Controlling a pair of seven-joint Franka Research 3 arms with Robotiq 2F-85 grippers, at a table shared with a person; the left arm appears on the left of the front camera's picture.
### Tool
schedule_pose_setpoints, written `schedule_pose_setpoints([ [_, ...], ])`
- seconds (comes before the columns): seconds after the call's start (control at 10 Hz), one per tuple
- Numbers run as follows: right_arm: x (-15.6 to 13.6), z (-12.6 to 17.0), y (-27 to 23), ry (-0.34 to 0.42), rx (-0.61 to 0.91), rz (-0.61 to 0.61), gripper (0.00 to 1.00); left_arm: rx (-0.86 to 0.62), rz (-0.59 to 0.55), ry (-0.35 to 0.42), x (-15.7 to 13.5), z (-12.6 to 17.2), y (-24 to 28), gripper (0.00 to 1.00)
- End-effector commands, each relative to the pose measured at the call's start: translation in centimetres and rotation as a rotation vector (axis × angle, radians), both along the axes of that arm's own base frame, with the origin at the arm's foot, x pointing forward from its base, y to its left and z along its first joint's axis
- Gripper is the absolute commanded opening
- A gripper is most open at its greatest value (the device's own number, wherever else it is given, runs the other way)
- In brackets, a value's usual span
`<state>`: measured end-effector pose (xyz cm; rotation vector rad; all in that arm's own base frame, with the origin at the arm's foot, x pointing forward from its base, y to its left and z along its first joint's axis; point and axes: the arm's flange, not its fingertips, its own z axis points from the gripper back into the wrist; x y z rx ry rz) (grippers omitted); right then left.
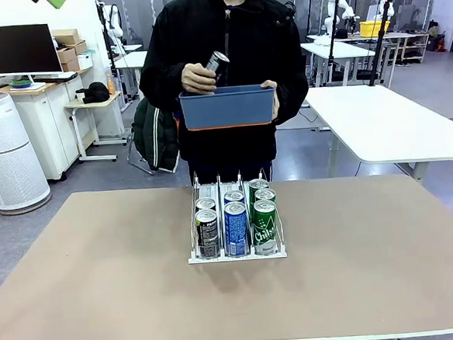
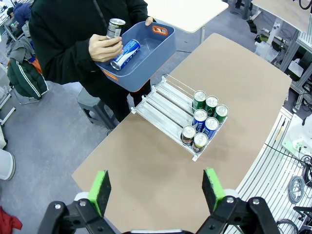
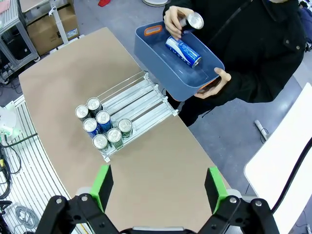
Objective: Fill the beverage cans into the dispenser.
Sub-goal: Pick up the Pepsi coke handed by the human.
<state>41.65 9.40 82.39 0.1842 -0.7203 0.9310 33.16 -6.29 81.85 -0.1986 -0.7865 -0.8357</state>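
Your left gripper (image 2: 156, 189) is hanging high above the table (image 1: 95, 288) with its green pads spread wide and nothing between them. Your right gripper (image 3: 158, 189) is doing likewise, jaws parted and gripping nothing.

You are looking down on the dispenser (image 1: 236, 256), which is sitting at the middle of the table, well apart from both grippers. Seven beverage cans are standing upright at its near end. Two black cans (image 1: 207, 232) are filling the left lane, two blue-and-white cans (image 1: 236, 228) are occupying the middle lane, and three green cans (image 1: 265, 226) are lining up in the right lane. The far stretch of all three lanes is lying bare.

At the far side a person is standing and holding a blue bin (image 1: 228, 108) at chest height, off the table. One hand (image 1: 270, 89) is gripping the bin's right end. The other hand (image 1: 198, 78) is holding a dark can (image 1: 216, 62) tilted just above the bin's left part. One more blue-and-white can (image 2: 125, 53) is lying on its side inside the bin.
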Motion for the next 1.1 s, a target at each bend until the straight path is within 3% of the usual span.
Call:
schedule_pose_setpoints([
  [0.0,-0.06,-0.11,-0.03,0.003,0.003,-0.005,1.00,-0.002,0.002,0.004,0.02,-0.10,-0.02,1.00],
  [1.0,-0.06,-0.11,-0.03,0.003,0.003,-0.005,1.00,-0.002,0.002,0.004,0.02,-0.10,-0.02,1.00],
])
